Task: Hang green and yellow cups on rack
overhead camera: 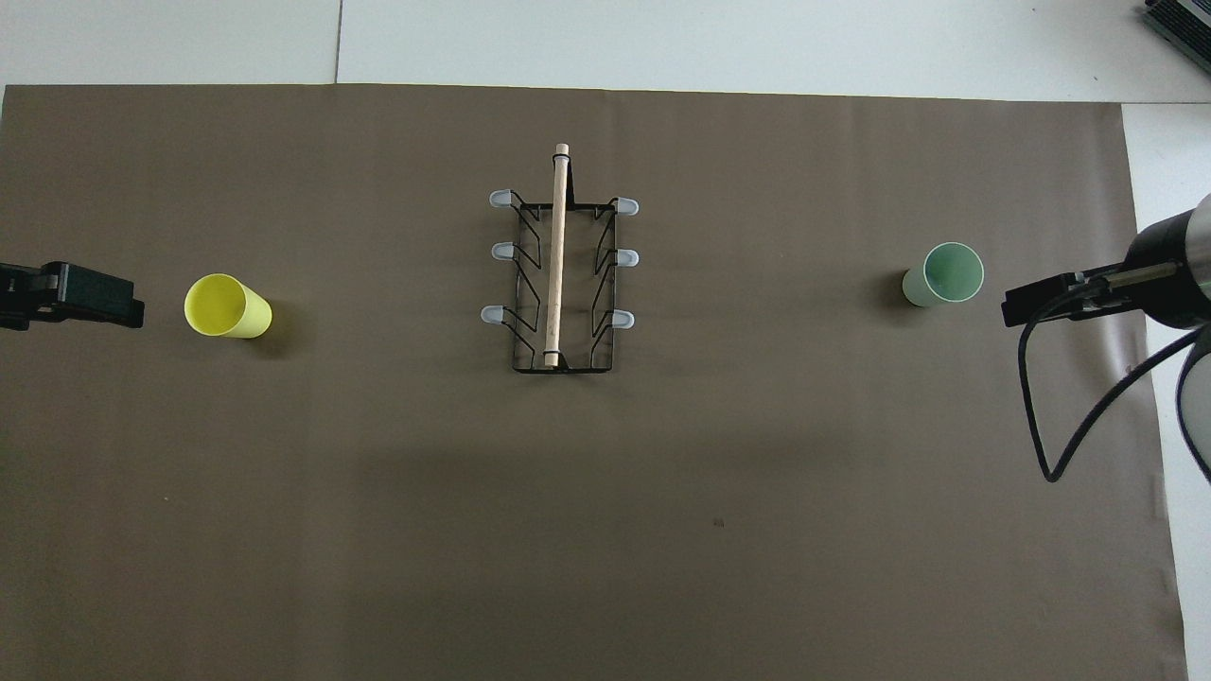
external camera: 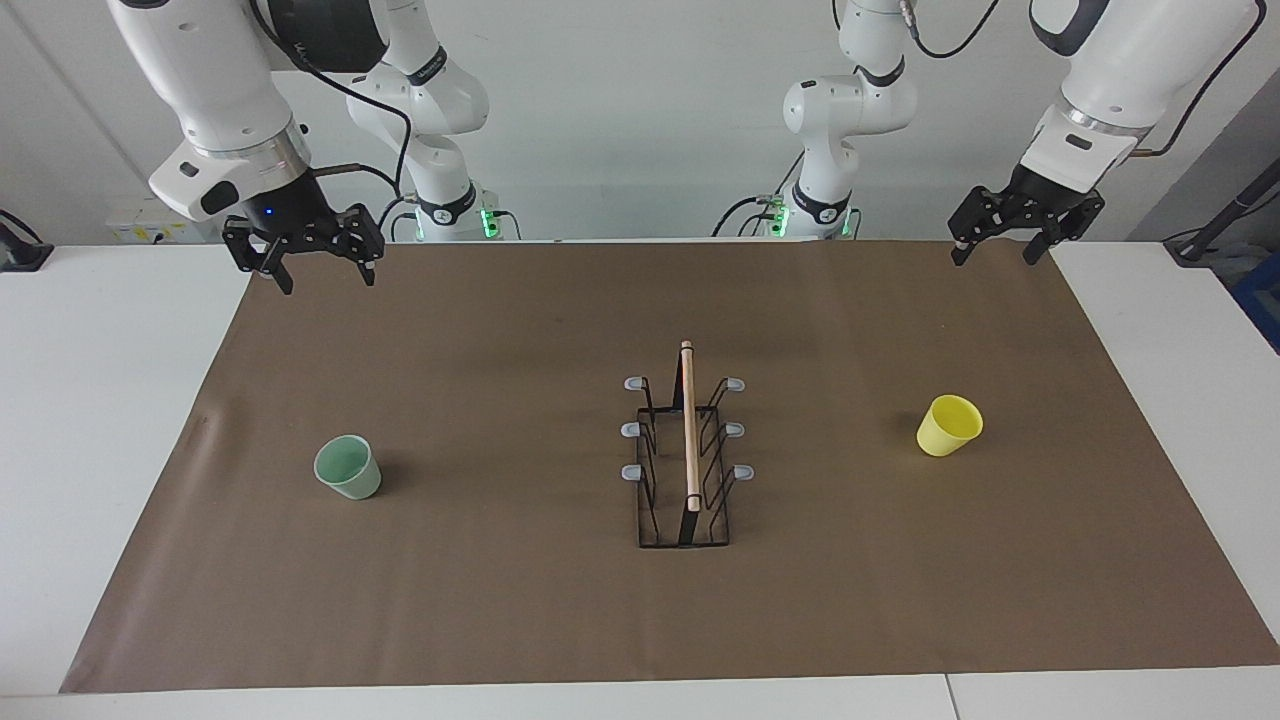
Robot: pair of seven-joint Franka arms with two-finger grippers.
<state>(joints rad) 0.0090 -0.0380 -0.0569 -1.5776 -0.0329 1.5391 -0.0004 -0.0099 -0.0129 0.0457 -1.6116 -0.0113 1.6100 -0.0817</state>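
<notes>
The pale green cup (external camera: 348, 467) (overhead camera: 944, 274) stands upright, mouth up, on the brown mat toward the right arm's end. The yellow cup (external camera: 949, 425) (overhead camera: 227, 305) stands upright toward the left arm's end. The black wire rack (external camera: 688, 450) (overhead camera: 558, 274) with its wooden rod and grey-tipped prongs stands mid-table between them, with nothing on its prongs. My right gripper (external camera: 327, 278) (overhead camera: 1041, 303) hangs open and empty over the mat's edge at its own end. My left gripper (external camera: 995, 257) (overhead camera: 95, 301) hangs open and empty over the mat's edge at its end. Neither touches a cup.
A brown mat (external camera: 500, 600) covers most of the white table (external camera: 100, 450). A black cable (overhead camera: 1050, 426) loops down from the right arm's wrist.
</notes>
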